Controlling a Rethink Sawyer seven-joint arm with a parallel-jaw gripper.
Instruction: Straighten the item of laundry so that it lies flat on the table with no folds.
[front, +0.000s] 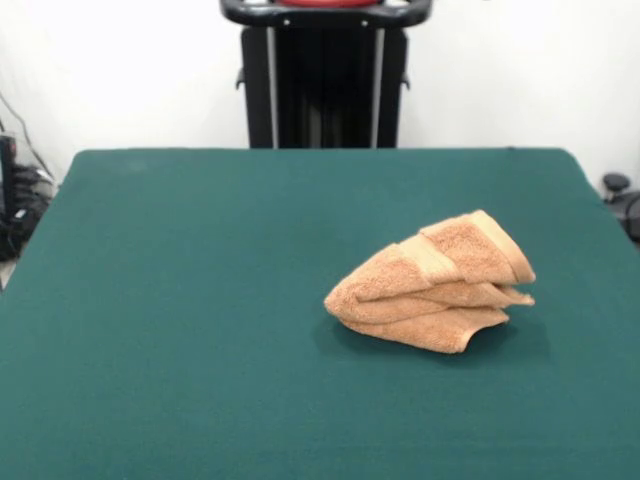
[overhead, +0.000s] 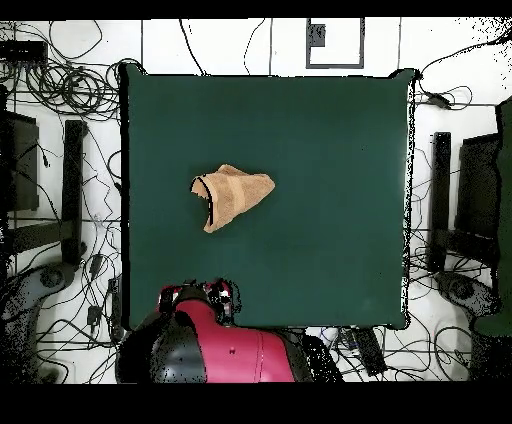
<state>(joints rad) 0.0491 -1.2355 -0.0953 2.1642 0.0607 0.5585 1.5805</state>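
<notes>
The worktop, a broad spread of dark green cloth, takes up most of the front view and the middle of the overhead view and carries a single thing. At its robot-side edge the robot sits drawn back: the overhead view shows the red and black arm bunched just off that edge, toward one corner, with a dark part reaching to the worktop's rim, and the front view shows only the pedestal beyond the far edge. That dark part is probably where the fingers are, but they are too small and blurred to make out, so I cannot tell whether they stand wide or narrow, and they hold nothing that can be seen. The towel lies in a bunched heap in the inner part of the worktop, well clear of every edge and corner, somewhat nearer the robot-side edge than the opposite one. It is folded over itself in several layers, with a woven border band running along the raised top flap. The task looks hardly begun. The main risk is a pinch that catches several stacked layers at once, which would drag the whole bundle instead of opening it; pulling a single corner too far could also flip a fresh fold under.
</notes>
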